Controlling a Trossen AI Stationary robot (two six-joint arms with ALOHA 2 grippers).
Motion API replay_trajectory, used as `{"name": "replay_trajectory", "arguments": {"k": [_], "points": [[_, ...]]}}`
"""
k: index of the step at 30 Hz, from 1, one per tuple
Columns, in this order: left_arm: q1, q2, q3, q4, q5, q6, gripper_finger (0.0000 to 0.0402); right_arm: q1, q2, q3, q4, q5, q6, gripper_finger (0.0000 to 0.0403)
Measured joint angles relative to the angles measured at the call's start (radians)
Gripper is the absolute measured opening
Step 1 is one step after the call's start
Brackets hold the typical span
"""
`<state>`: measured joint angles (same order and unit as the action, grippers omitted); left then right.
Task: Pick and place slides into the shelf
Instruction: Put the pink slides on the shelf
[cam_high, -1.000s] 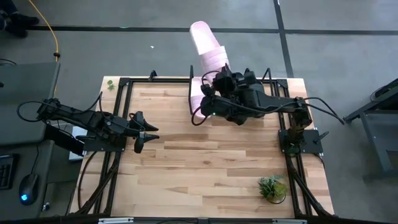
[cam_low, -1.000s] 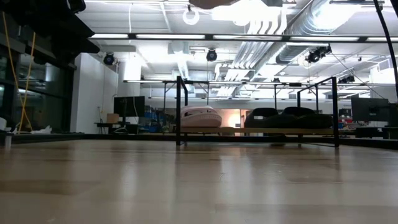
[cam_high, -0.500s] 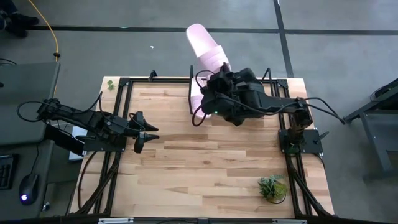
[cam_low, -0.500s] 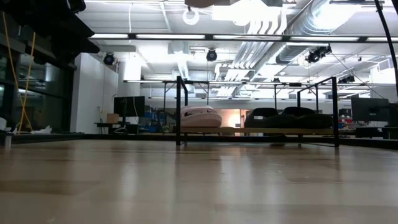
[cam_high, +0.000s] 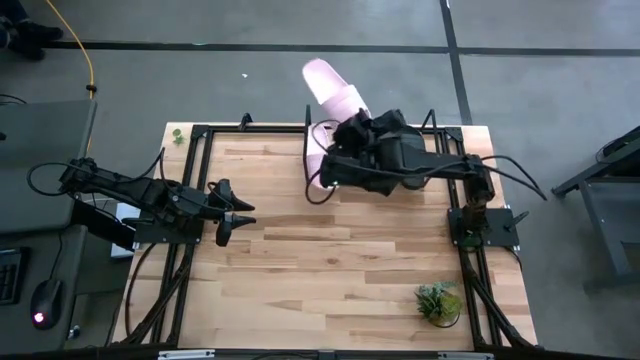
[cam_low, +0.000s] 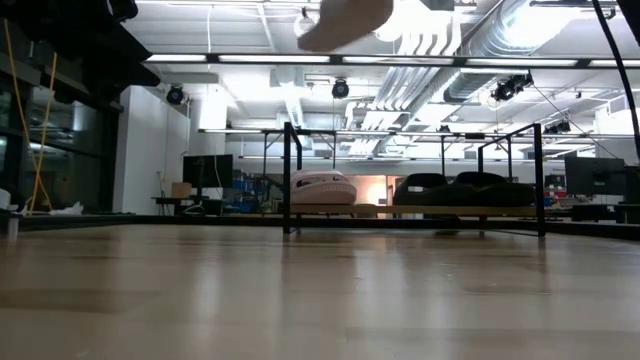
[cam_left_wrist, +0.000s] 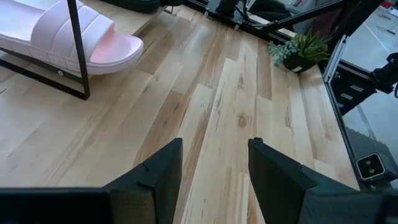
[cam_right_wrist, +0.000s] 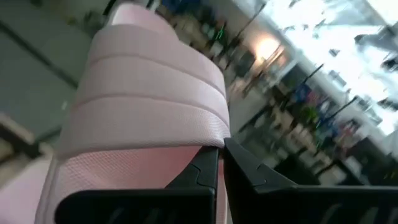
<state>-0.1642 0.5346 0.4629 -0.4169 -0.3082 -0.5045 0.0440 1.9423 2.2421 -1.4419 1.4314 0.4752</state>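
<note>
- The right hand (cam_right_wrist: 219, 163) is raised above the far edge of the worktop (cam_high: 330, 260), its two dark fingers (cam_right_wrist: 202, 171) pressed together on the strap edge of a pale pink slide (cam_high: 335, 88)
- That held pink slide is tilted, its free end sticking out beyond the worktop's far edge over the grey floor; in the low view only its pale underside (cam_low: 340, 20) shows at the top of the frame, well above the shelf
- The shelf (cam_low: 412, 210) stands along the far side of the worktop, thin black rods with upright end loops around a light board
- On the shelf, a second pink slide (cam_low: 322, 187) sits at one end and two black slides (cam_low: 465, 187) lie side by side toward the other end, with a gap between the pink one and the black pair
- The left wrist view shows the shelved pink slide (cam_left_wrist: 68, 37) behind a black upright rod, flat on the board
- The left hand (cam_left_wrist: 214, 168) waits well above the left part of the worktop, well apart from the shelf, its fingers spread with nothing between them
- A small green plant (cam_high: 438, 301) stands near the worktop's right front corner
</note>
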Motion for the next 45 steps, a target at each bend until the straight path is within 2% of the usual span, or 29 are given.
{"name": "replay_trajectory", "arguments": {"k": [2,3,5,9,22,40,45], "points": [[0.0,0.0,0.0,-0.001,0.0,0.0,0.0168,-0.025,0.0,-0.001,-0.137,-0.071,0.159,0.0],[0.0,0.0,0.0,-0.001,0.0,0.0,0.0168,-0.037,-0.002,-0.014,-0.125,-0.099,0.193,0.0],[0.0,0.0,0.0,-0.001,0.0,0.0,0.0168,-0.053,-0.016,-0.057,-0.11,-0.133,0.169,0.0],[0.0,0.0,0.0,-0.001,0.0,-0.001,0.0168,-0.056,-0.023,-0.111,-0.125,-0.106,0.294,0.0],[0.0,0.0,0.0,-0.003,0.0,-0.002,0.0168,-0.073,-0.022,-0.298,-0.128,-0.123,0.519,0.0],[0.0,0.0,0.0,-0.003,0.0,-0.004,0.0168,-0.065,-0.023,-0.551,-0.121,-0.133,0.746,0.0],[0.0,0.0,0.0,-0.002,0.0,-0.003,0.0168,-0.064,-0.023,-0.611,-0.075,-0.152,0.759,0.0]]}}
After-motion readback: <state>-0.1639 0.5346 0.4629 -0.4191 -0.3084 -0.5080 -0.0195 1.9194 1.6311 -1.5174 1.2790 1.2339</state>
